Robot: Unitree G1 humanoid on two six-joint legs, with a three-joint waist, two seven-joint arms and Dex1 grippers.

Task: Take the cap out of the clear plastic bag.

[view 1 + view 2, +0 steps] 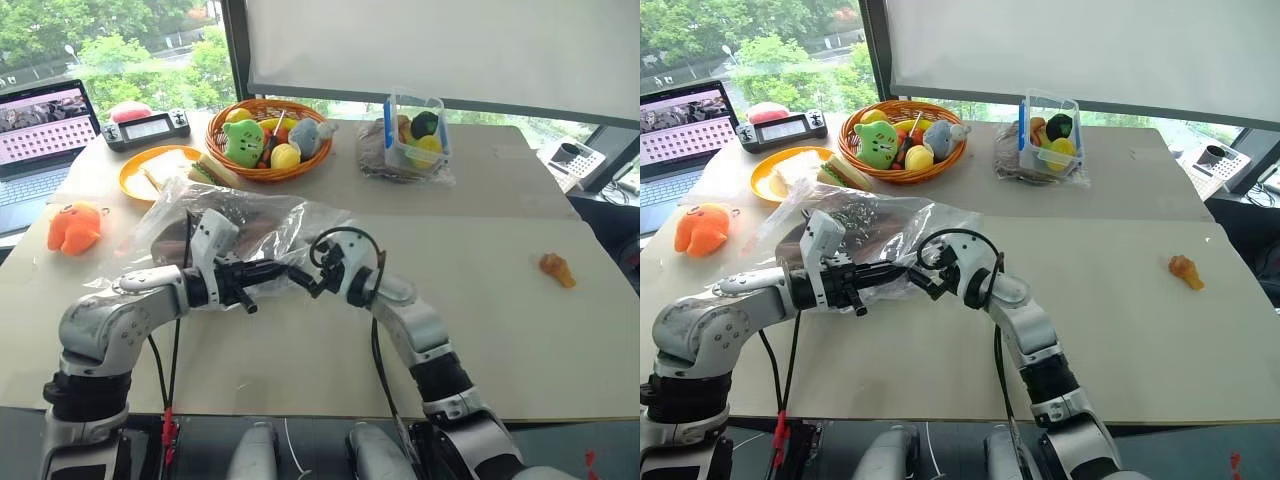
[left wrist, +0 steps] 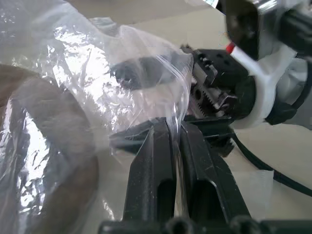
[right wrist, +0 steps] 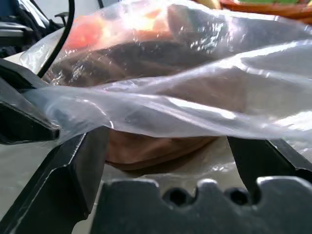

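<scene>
- Crinkly, glossy film makes up the clear plastic bag [image 1: 240,225], which lies on the near-left part of the counter [image 1: 480,290], nearer than the orange fruit basket [image 1: 268,170], with its near edge lifted off the surface.
- Inside it, towards the left, sits the cap [image 2: 44,161]: dark brown, flat, soft fabric, lying low against the counter under the film.
- The left pincer [image 2: 175,141] is clenched on a fold of the bag's near edge; film runs between its two black fingers.
- The right pincer [image 1: 315,272] stands released, jaws wide, just beside the left one. In its wrist view a sheet of film stretches across the gap, with the cap beyond.
- Handling, as I judge it: the bag is very light, limp and slippery, so it will slide and bunch rather than resist. A single pinch may lose it under pull.
- The cap looks light and floppy, not fragile. It should fold when pinched and may drag the film along.
- Best hold, I think: keep the left grip on the bag's edge as anchor, and take the cap at its nearest rim through the opening, fabric only, no film between the jaws.
- I cannot tell exactly where the mouth lies.
</scene>
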